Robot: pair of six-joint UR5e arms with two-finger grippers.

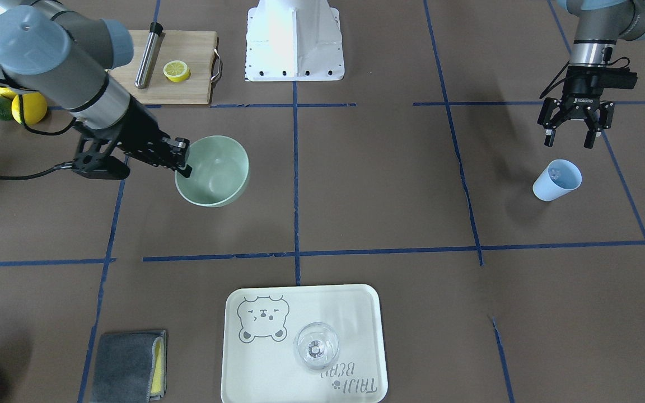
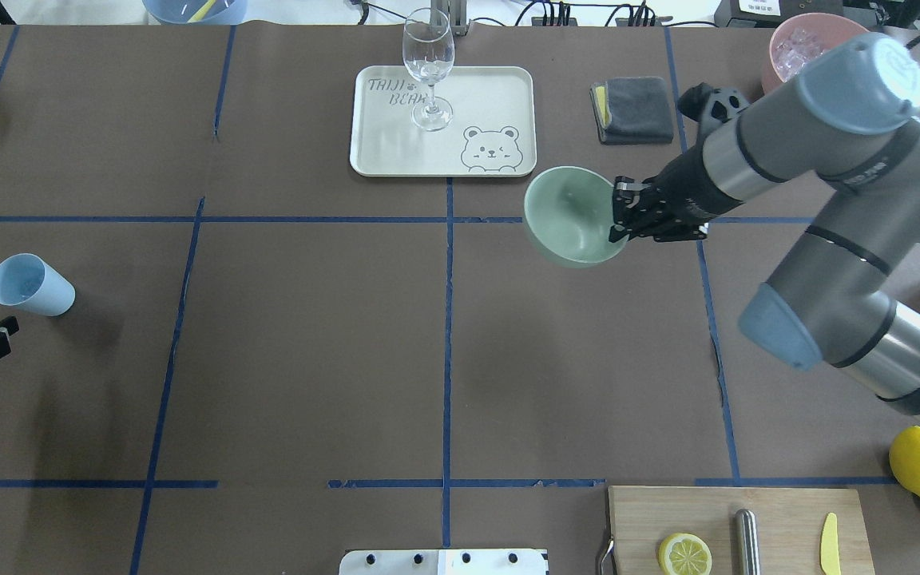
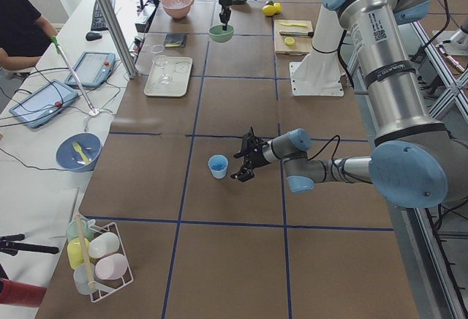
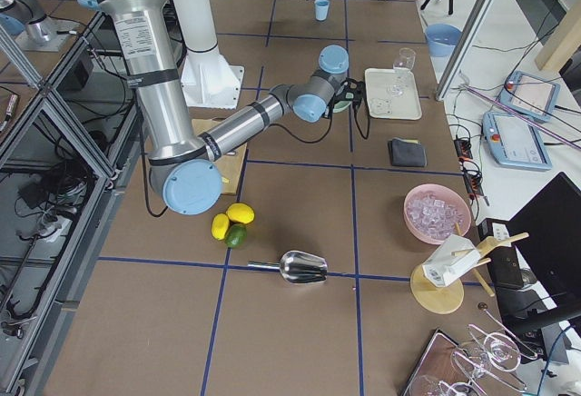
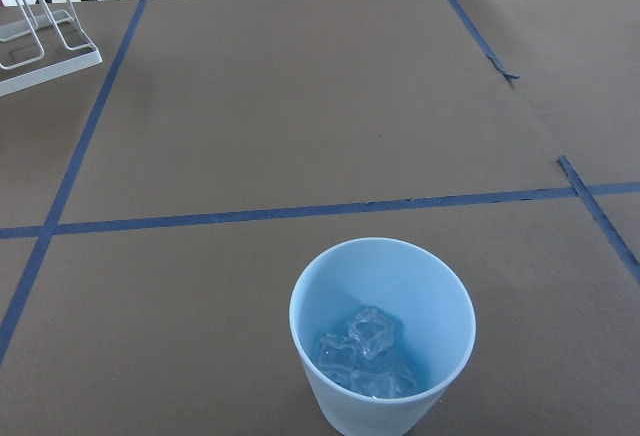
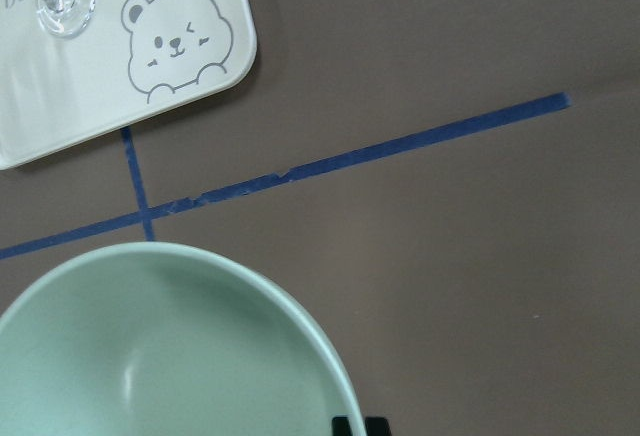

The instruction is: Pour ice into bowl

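— So, where is the ice (image 5: 367, 348)?
— It is a few small clear, glassy cubes heaped at the bottom of the pale blue cup (image 5: 382, 336), low in the left wrist view. The cup is smooth and tapered. It stands upright on the brown-covered table (image 1: 389, 184), at the right of the front-facing view.

— And the left gripper (image 1: 569, 141)?
— It hangs just above the cup in that view. Its black fingers are spread wide, hold nothing and are clear of the rim.

— The bowl (image 1: 219, 173)?
— It is round, glossy and mint-green, and wider than the cup. It sits left of centre in the front-facing view, well apart from the cup. The right gripper (image 1: 183, 161) is clamped on its rim, on the side nearest the arm.

— What lies around it?
— A wooden cutting board (image 1: 188, 89) at upper left carries a lemon half (image 1: 177, 71) and a brushed metal cylinder (image 1: 146, 59). At bottom centre, a cream tray (image 1: 356, 313) with rounded corners and a printed bear holds a clear stemmed glass (image 1: 316, 346). A folded grey cloth (image 1: 126, 364) lies to its left.
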